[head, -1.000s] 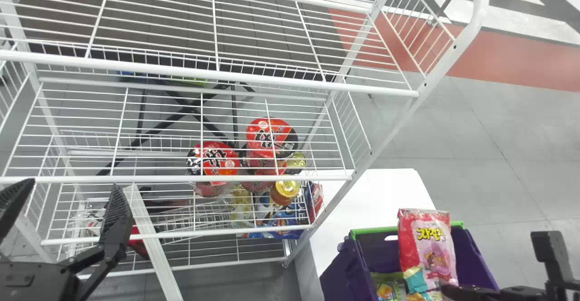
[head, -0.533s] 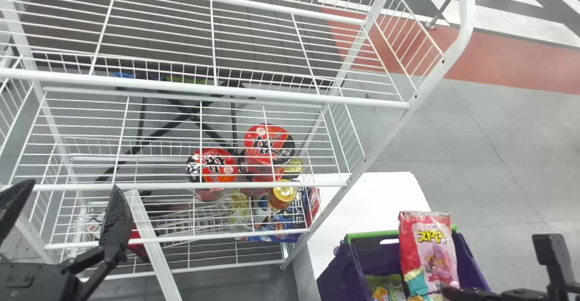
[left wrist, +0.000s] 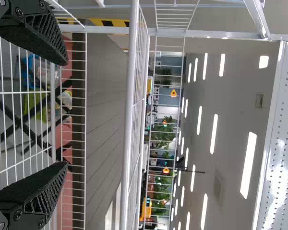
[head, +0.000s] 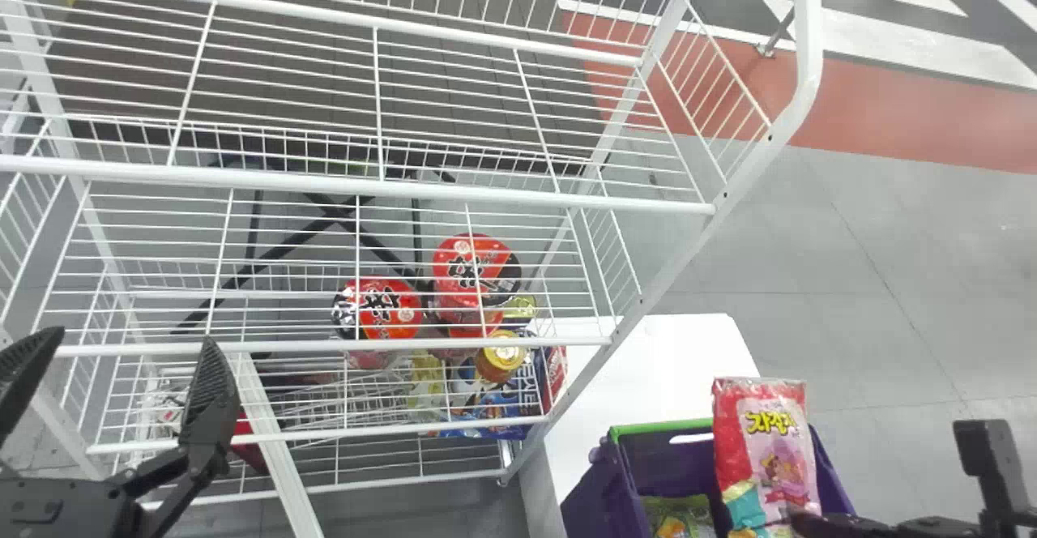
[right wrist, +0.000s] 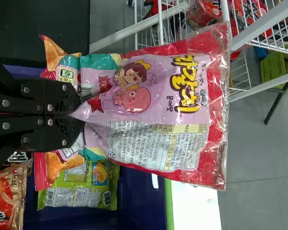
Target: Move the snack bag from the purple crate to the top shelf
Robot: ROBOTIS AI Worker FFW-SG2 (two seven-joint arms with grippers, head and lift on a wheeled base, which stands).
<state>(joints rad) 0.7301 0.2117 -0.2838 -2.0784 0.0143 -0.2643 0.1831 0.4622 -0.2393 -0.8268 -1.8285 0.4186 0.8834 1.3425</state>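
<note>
Presently pinching the snack bag by its bottom end with the right end effector, upright above the purple crate. Note left end effector, spread, near the rack. For a sound carry, raise well clear of the top shelf's front rail before swinging inward. Keep grip pressure steady against slippage; mind snagging of the free upper end on wire.

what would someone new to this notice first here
Most likely the big pink-and-red snack bag, clamped in the right gripper above the purple crate. Next, the red noodle cups on the white wire rack, and the left gripper, open at the head view's lower left.
</note>
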